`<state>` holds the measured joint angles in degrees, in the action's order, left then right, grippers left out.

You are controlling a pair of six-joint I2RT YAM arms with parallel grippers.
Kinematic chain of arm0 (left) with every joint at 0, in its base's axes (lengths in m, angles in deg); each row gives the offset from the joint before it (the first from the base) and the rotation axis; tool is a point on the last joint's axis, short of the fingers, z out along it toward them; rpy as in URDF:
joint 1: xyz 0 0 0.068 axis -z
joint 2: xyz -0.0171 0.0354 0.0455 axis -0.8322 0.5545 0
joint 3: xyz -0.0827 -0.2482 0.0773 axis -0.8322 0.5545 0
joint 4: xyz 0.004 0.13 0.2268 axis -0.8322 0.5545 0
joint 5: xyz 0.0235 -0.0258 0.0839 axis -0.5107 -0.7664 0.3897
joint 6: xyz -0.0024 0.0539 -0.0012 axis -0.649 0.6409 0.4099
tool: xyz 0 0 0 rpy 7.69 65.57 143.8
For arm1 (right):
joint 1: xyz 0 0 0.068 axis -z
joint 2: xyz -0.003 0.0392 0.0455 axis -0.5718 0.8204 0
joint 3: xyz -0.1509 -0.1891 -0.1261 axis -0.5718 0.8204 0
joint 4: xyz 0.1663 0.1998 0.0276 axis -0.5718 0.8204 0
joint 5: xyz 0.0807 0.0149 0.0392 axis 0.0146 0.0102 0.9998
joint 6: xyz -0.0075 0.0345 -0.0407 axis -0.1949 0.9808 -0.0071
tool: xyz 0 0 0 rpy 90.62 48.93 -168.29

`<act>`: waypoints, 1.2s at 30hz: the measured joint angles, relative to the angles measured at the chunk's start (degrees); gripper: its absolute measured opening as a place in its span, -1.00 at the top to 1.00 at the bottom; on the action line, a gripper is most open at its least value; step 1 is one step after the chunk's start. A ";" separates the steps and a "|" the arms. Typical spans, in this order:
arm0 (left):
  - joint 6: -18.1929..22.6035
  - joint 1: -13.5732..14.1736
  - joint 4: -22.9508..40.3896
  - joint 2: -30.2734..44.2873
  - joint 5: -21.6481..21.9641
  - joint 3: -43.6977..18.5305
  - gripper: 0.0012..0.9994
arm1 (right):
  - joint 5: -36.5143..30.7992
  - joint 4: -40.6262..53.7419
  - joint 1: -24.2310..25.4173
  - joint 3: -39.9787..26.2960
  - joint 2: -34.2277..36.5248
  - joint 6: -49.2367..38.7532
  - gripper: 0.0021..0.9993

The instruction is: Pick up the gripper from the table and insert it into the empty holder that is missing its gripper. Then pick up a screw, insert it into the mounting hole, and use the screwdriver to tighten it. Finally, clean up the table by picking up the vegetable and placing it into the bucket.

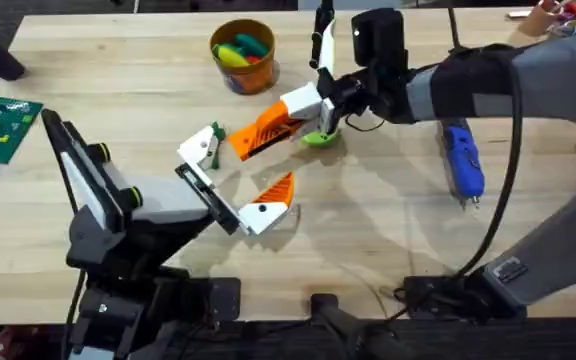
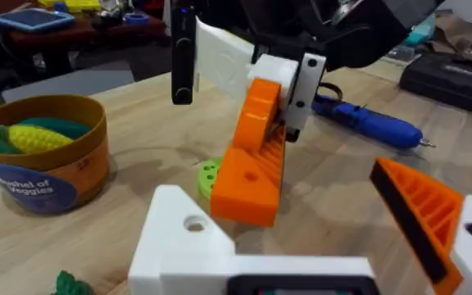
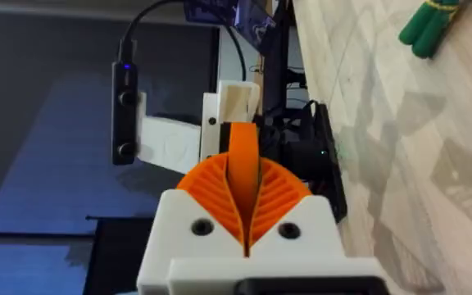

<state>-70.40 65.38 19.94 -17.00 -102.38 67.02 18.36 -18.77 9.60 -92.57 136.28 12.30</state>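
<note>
A: Right gripper [image 1: 298,112] clamped on the orange wedge finger [image 1: 264,130], carried tilted over mid-table so its base faces the white holder [image 1: 200,147].

B: We note the left gripper [image 1: 230,178] held wide open and level, presenting that bare tip. Blue screwdriver [image 1: 462,160] lies near the table's right edge; veggie bucket [image 1: 243,56] near the far edge.

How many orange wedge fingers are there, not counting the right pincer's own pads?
2. The held wedge sits in the right pincer over the table's middle; the mounted wedge is on a jaw of the left pincer.
</note>
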 joint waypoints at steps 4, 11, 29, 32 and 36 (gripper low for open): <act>-0.01 0.00 0.00 0.00 0.00 0.00 -0.98 | 0.72 0.00 -0.04 0.00 0.00 0.02 0.96; -0.01 0.00 0.00 0.00 0.00 0.00 -0.98 | 1.12 -2.43 -0.09 0.04 -0.43 0.01 0.96; -0.01 0.00 0.00 0.00 -0.01 0.00 -0.98 | -1.80 -5.12 -3.09 0.08 -0.98 -1.32 0.96; -0.01 0.00 0.00 0.00 0.00 0.00 -0.98 | -2.01 -7.89 -4.06 0.09 -0.83 0.39 0.96; -0.01 0.00 0.00 0.00 0.01 0.00 -0.98 | -2.33 -7.93 -4.71 0.09 -0.63 2.08 0.96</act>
<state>-70.41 65.38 19.94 -17.00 -102.36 67.02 16.02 -26.71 4.89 -92.48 135.64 14.38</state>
